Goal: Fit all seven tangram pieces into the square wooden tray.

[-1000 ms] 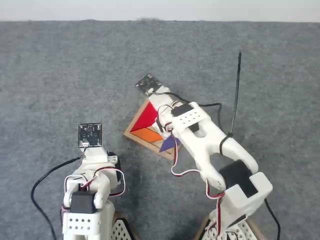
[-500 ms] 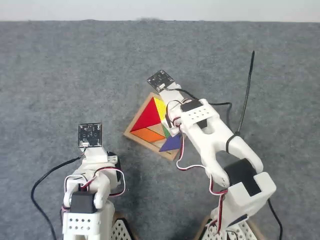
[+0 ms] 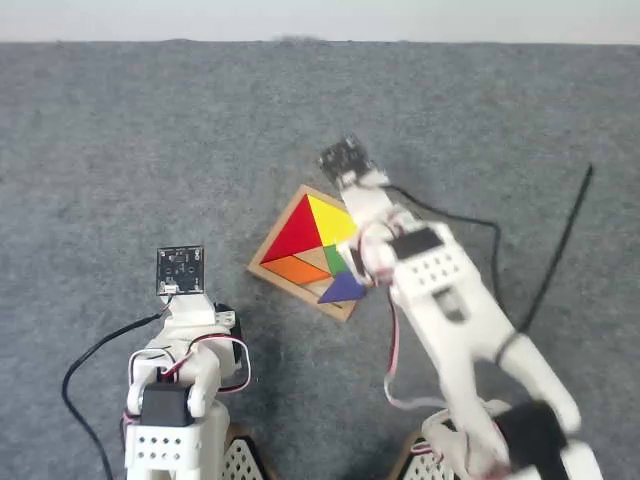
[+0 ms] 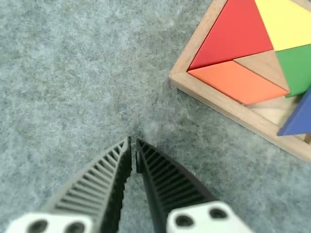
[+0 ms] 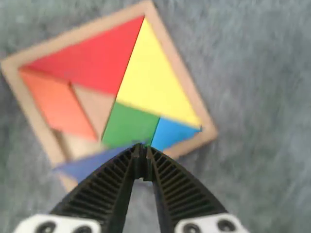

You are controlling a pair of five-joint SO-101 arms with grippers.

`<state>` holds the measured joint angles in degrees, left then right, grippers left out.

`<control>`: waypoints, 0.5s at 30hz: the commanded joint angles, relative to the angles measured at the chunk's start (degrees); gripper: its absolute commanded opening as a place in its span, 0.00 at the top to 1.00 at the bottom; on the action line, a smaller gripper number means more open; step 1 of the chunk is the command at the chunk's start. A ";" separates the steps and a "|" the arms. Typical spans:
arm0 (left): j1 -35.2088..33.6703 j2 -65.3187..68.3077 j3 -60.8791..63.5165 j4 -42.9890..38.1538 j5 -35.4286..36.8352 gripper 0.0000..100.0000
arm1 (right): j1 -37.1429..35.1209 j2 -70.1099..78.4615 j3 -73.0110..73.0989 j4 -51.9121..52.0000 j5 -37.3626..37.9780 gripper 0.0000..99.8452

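The square wooden tray point(image 4: 214, 97) lies on the grey mat point(image 3: 150, 130). Its dark blue triangle point(image 3: 343, 288) seems crooked over the rim; the right gripper point(image 5: 140, 148), clenched empty like the left gripper point(image 4: 132, 141), may knock it out.

Robotics test bench: grey felt tabletop point(image 3: 100, 120), exposed servo cable point(image 3: 105, 341).

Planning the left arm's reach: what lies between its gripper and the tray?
Bare grey mat, by the left wrist view, from left gripper to tray.
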<state>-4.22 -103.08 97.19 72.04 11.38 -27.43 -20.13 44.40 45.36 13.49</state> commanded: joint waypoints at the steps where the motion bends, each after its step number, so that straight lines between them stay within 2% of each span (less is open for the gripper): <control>1: -0.35 -1.14 -0.75 0.26 -0.88 0.99 | -3.91 -6.46 4.66 0.31 2.99 0.99; 5: -0.35 -1.14 -0.75 0.26 -0.88 0.99 | -6.90 -5.14 6.59 0.48 3.52 0.99; 12: -0.35 -1.14 -0.75 0.26 -0.88 0.99 | -6.99 -0.57 6.68 1.98 3.52 0.92; 15: -0.35 -1.14 -0.75 0.26 -0.88 0.99 | -6.99 1.19 6.59 1.45 3.52 0.94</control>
<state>-4.22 -103.08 97.19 72.04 11.38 -33.93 -19.25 51.43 46.59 16.22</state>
